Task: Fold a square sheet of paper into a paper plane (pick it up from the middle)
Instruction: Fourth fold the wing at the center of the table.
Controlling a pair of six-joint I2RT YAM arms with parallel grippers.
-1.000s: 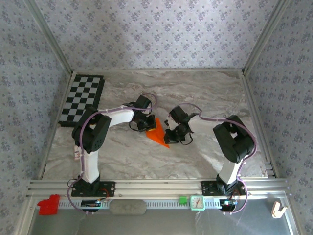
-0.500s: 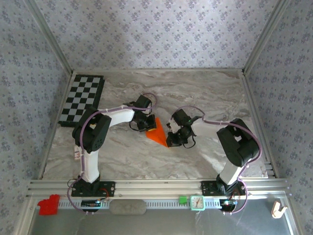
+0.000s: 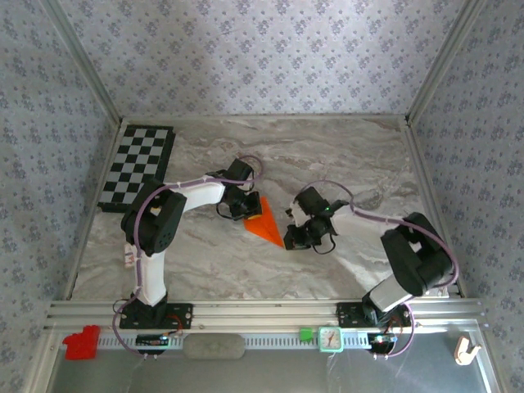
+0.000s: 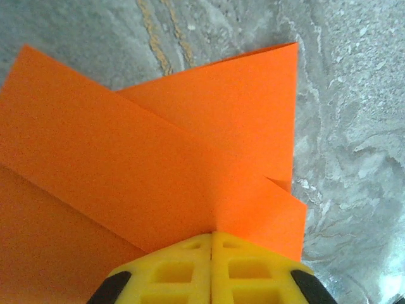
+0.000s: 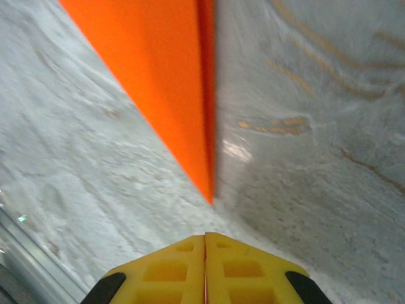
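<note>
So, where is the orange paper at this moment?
In the top view the folded orange paper lies near the middle of the marble table, between the left claw at its wide end and the right claw just off its pointed tip.

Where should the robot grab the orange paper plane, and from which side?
Probably the long folded edge midway along the paper plane, coming in low from the right. It lies flat on the table, so there is little to pinch from above. The tip is thin, and the left gripper, shut, sits on the wide end. The right gripper is shut and must open first.
</note>
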